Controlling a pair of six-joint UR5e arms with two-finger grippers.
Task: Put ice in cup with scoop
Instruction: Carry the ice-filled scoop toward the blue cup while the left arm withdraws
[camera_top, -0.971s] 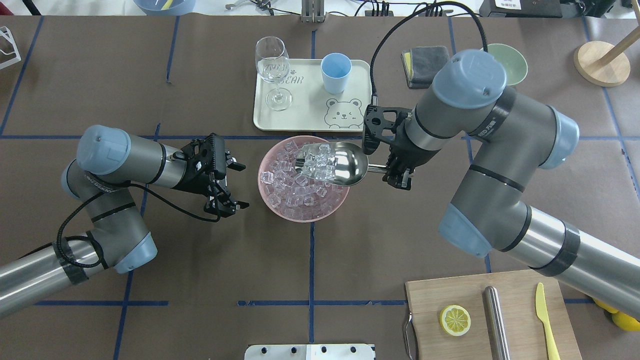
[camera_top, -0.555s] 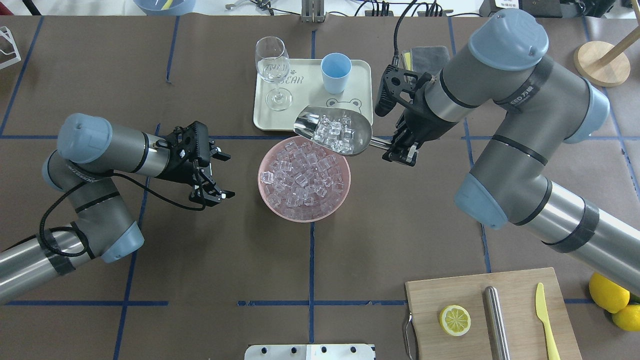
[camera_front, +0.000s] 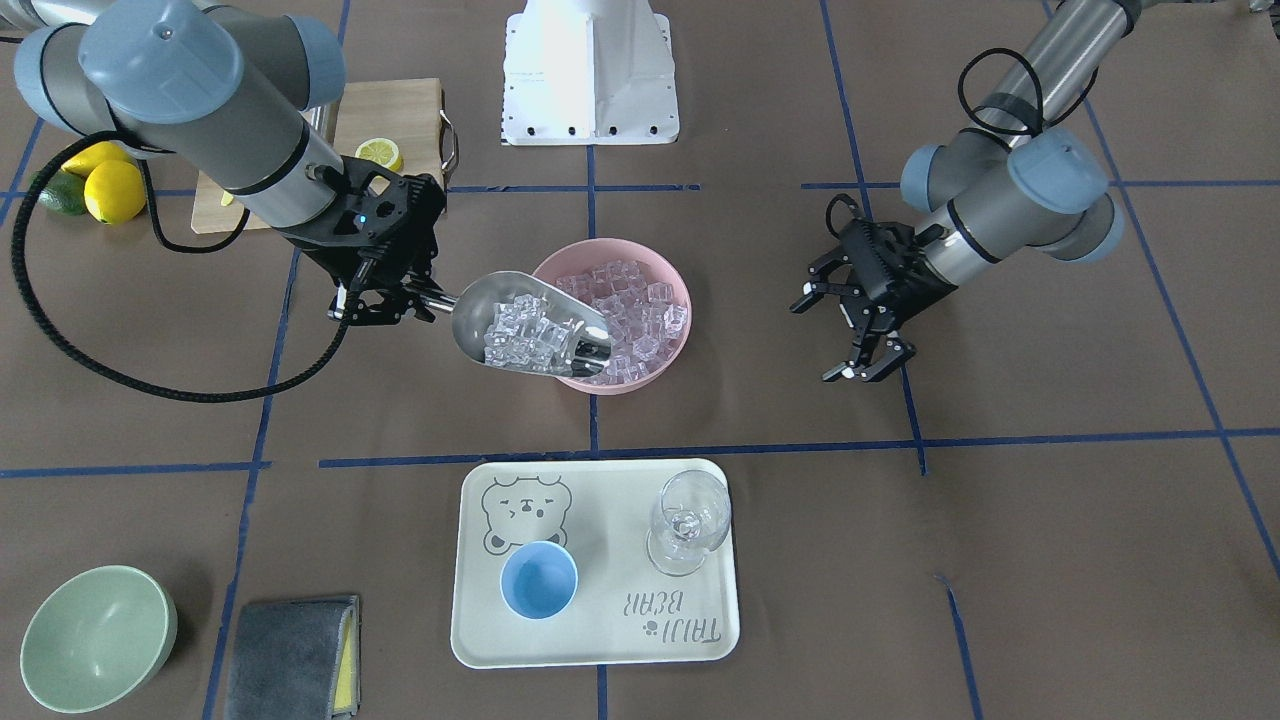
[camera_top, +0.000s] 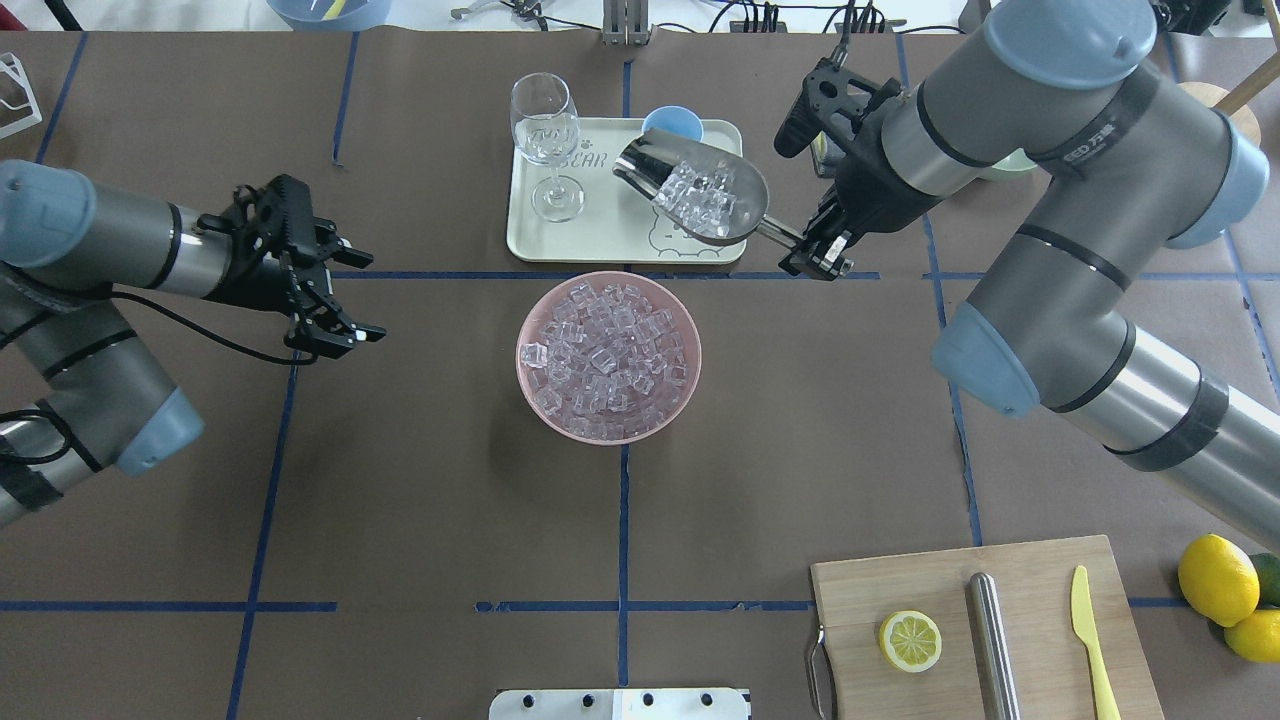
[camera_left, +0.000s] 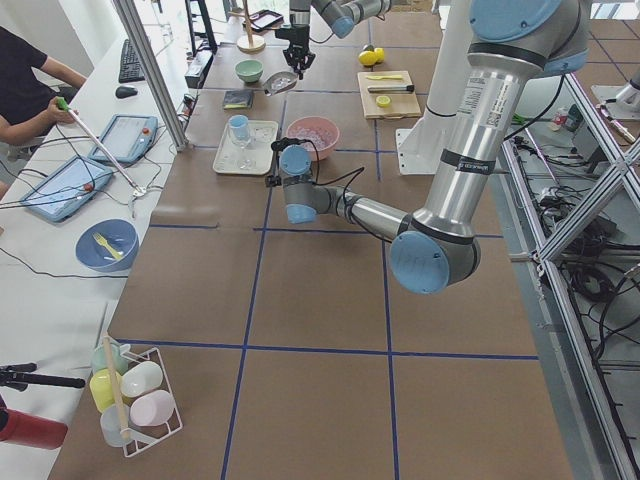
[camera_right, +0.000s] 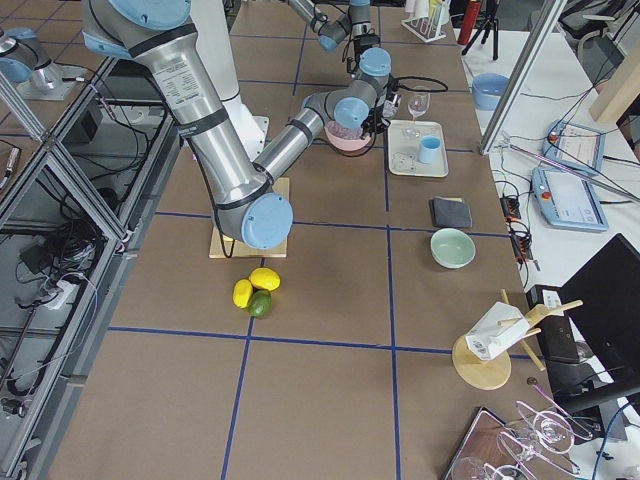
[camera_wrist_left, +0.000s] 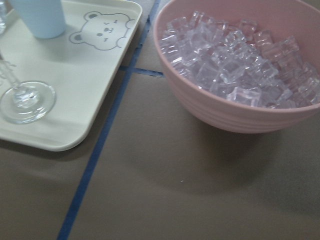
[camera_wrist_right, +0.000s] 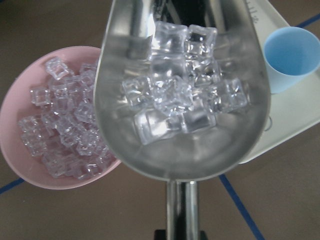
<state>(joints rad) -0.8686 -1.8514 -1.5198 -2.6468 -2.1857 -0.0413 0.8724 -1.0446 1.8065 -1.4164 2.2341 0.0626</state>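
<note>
In the overhead view the right arm enters from the lower right, elbow bent, wrist reaching to the upper centre. The right gripper (camera_top: 808, 252) appears clamped on the handle of the scoop (camera_top: 645, 155), though its fingers are partly hidden. The left arm comes in at the left edge, forearm roughly level, and the left gripper (camera_top: 366, 298) is spread wide and empty.

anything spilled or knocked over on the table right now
Nothing stands out. The ice is in the scoop and the pink bowl, with no loose cubes visible on the table or the tray. The cup and the wine glass stand upright on the tray.
</note>
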